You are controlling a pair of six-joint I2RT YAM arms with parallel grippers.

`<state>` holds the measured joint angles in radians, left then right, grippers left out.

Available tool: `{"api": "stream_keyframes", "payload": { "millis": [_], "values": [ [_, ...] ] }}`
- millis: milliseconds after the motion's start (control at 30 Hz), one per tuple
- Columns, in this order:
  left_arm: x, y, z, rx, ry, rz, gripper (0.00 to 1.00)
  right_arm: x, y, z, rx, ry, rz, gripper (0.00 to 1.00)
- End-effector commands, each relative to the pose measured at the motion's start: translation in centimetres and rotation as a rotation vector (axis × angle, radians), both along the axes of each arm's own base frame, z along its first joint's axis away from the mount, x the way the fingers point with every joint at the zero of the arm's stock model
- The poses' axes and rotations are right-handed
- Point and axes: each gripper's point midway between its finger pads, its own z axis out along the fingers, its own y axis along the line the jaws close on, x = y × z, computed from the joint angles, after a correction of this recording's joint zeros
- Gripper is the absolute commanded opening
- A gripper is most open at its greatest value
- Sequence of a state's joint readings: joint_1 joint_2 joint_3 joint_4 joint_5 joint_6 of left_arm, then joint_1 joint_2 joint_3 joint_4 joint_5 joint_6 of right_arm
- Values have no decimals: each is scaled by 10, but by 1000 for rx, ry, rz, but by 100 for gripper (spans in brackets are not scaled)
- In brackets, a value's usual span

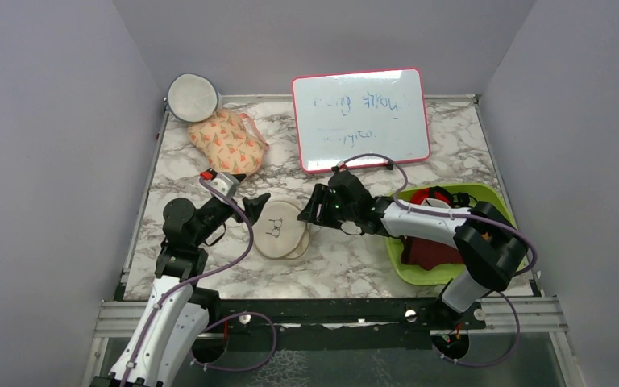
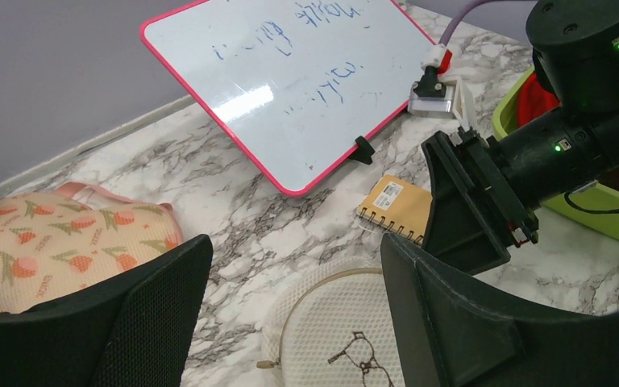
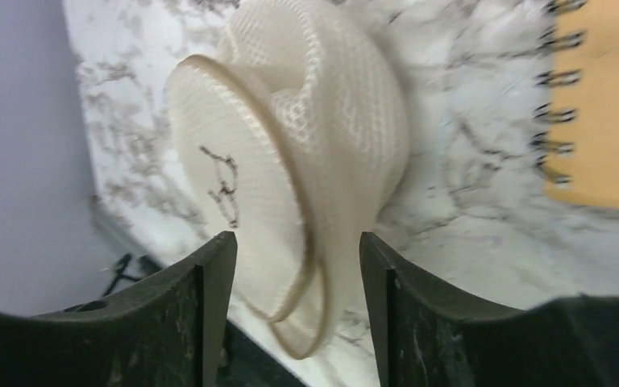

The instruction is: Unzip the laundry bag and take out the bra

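Marble covers the bench (image 1: 355, 258). At the far left corner sits a round white disc (image 1: 193, 97) with a grey rim. A peach pouch (image 1: 227, 141) with a flower print lies touching it on the near side.

The left gripper (image 2: 294, 246) comes next. It hangs just left of the laundry bag (image 1: 280, 230). Its jaws are spread wide and hold nothing. In the left wrist view the bag lies below and between the two black fingers (image 2: 161, 298).

The laundry bag is round, cream and made of soft mesh. It lies flat on the bench between the two grippers, with a small black squiggle on its top face. A tan band runs around its edge. Whether the zip is open cannot be told.

The right gripper (image 1: 310, 208) is just right of the bag, pointing at it. Its jaws are apart too, and hold nothing. If a fingertip touches the bag cannot be told.

An orange notepad (image 2: 395, 205) lies near the bag, by the right gripper. Behind it a pink-rimmed whiteboard (image 1: 361, 119) leans at the back. On the far right stands a green bin (image 1: 492, 201) with red cloth (image 1: 427, 250) inside.
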<state>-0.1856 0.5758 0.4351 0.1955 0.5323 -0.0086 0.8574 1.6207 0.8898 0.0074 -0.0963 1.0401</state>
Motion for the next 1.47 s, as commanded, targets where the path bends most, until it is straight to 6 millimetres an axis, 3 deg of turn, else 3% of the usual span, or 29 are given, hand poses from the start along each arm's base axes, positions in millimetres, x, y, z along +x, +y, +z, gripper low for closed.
{"api": "stream_keyframes", "payload": {
  "millis": [0, 167, 200, 300, 400, 467, 600, 700, 800, 867, 967, 1067, 1200, 1433],
  "values": [
    [3, 2, 6, -1, -6, 21, 70, 29, -32, 20, -225, -240, 10, 60],
    [8, 7, 3, -22, 38, 64, 73, 26, -55, 41, -388, -375, 171, 64],
    [11, 10, 0, -30, 59, 91, 78, 25, -61, 46, -416, -392, 180, 67],
    [20, 24, -11, -76, 151, 210, 83, 27, -82, 64, -474, -453, 153, 81],
    [28, 35, -20, -121, 237, 304, 98, 32, -108, 87, -485, -526, 106, 99],
    [33, 39, -22, -144, 297, 349, 99, 35, -129, 104, -450, -589, 83, 100],
    [52, 49, -16, -162, 377, 446, 99, 51, -197, 146, -389, -634, -73, 100],
    [68, 60, 14, -171, 346, 524, 99, 52, -238, 180, -418, -671, -201, 100],
    [80, 74, 55, -158, 298, 605, 99, 39, -263, 233, -427, -775, -311, 100],
    [82, 80, 108, -173, 225, 624, 99, 24, -275, 272, -409, -869, -356, 100],
    [69, 81, 171, -217, 115, 602, 99, 0, -283, 329, -391, -1055, -347, 100],
    [44, 82, 223, -278, -20, 557, 99, -15, -298, 367, -409, -1143, -397, 100],
    [17, 81, 256, -347, -113, 512, 99, -24, -308, 390, -399, -1162, -453, 100],
    [3, 82, 260, -364, -131, 500, 99, -28, -302, 386, -356, -1162, -433, 100]
  ]
}}
